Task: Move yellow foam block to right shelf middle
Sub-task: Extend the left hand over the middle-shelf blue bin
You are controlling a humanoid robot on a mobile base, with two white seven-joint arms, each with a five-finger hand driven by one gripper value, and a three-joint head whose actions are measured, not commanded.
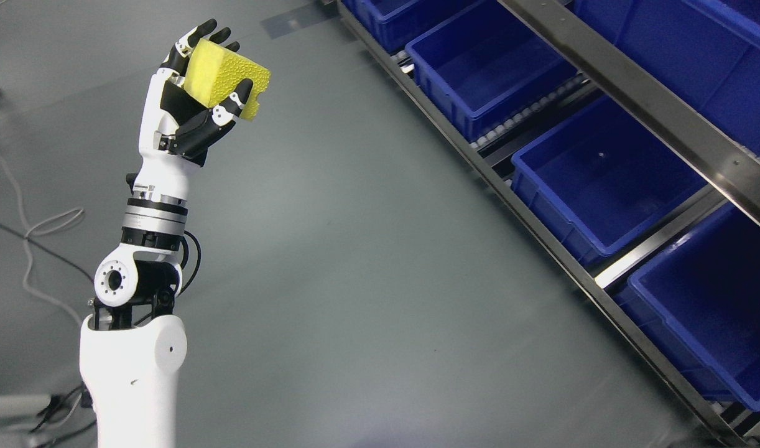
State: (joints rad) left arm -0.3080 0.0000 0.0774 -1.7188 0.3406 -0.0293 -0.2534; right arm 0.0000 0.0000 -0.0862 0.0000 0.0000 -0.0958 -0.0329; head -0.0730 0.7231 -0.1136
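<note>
Head view: your left hand (196, 93) is raised over bare grey floor (367, 261), arm coming up from the lower left, wrist near vertical. Fingers (201, 32) curl over the top of the yellow foam block (231, 78); thumb (238, 98) presses its near face. Grasp looks firm, block tilted a little, its right corner sticking out past the hand. Right hand not in view.

Shelf rack (653, 102) runs diagonally down the right side, metal rails, rows of blue bins (604, 180). All bins in view look empty. Block is well apart from the rack, open floor between.

Step in hand, as I read it: carry. Pick is done, placement not yet begun.

Next move calls for a long sweep to your right toward the rack, or a base move to close the gap, since the reach looks long for this arm. Which bin counts as middle you cannot settle from here; the centre bin in the near row is the likely one. Clear the slanted rail before you lower. Watch the protruding corner against the bin rim. White cable (25, 236) lies on the floor at left, clear of the path.
</note>
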